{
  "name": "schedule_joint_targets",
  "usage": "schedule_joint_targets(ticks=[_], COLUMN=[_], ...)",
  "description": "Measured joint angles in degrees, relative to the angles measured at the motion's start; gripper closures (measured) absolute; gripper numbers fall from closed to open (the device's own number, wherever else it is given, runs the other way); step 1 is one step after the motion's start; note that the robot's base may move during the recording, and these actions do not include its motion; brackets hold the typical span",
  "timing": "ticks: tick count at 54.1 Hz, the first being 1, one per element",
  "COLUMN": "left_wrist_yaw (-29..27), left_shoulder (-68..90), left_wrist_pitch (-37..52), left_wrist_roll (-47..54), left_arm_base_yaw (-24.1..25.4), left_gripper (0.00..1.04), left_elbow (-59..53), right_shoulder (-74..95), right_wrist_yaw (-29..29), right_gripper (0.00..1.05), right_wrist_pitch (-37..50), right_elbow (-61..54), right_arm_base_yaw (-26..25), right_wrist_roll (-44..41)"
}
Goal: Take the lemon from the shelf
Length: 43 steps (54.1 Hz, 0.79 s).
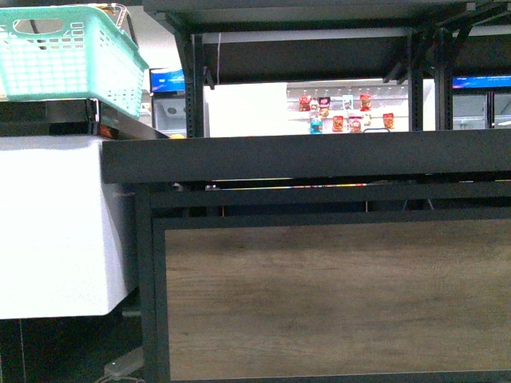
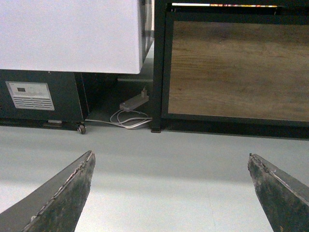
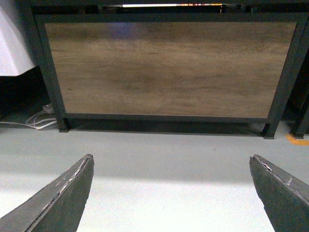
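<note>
The shelf (image 1: 303, 155) fills the front view: a black metal rack with a deep black tray tier at mid height and a brown wood-grain panel (image 1: 335, 295) below. No lemon shows clearly; the tray's front wall hides its contents. Only a small yellow-orange sliver (image 1: 176, 136) peeks over the rim at the left, and I cannot tell what it is. My left gripper (image 2: 170, 154) is open above the grey floor, facing the shelf's left leg and panel (image 2: 236, 67). My right gripper (image 3: 171, 156) is open too, low before the panel (image 3: 169, 67). Neither holds anything.
A white chest cabinet (image 1: 56, 223) stands left of the shelf with a green plastic basket (image 1: 68, 52) above it. A power strip and white cable (image 2: 134, 102) lie on the floor by the shelf's left leg. Red packets (image 1: 343, 112) hang far behind.
</note>
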Motion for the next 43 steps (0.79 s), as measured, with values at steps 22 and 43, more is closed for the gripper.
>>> schedule_joint_targets(ticks=[22,43], left_wrist_yaw=[0.0,0.0], left_shoulder=[0.0,0.0], left_wrist_pitch=[0.0,0.0], left_wrist_roll=[0.0,0.0], left_arm_base_yaw=[0.0,0.0], left_gripper=[0.08,0.08], left_elbow=[0.0,0.0], right_shoulder=[0.0,0.0], right_wrist_yaw=[0.0,0.0], right_gripper=[0.08,0.08], right_wrist_pitch=[0.0,0.0], right_elbow=[0.0,0.0], right_arm_base_yaw=[0.0,0.0], right_wrist_roll=[0.0,0.0])
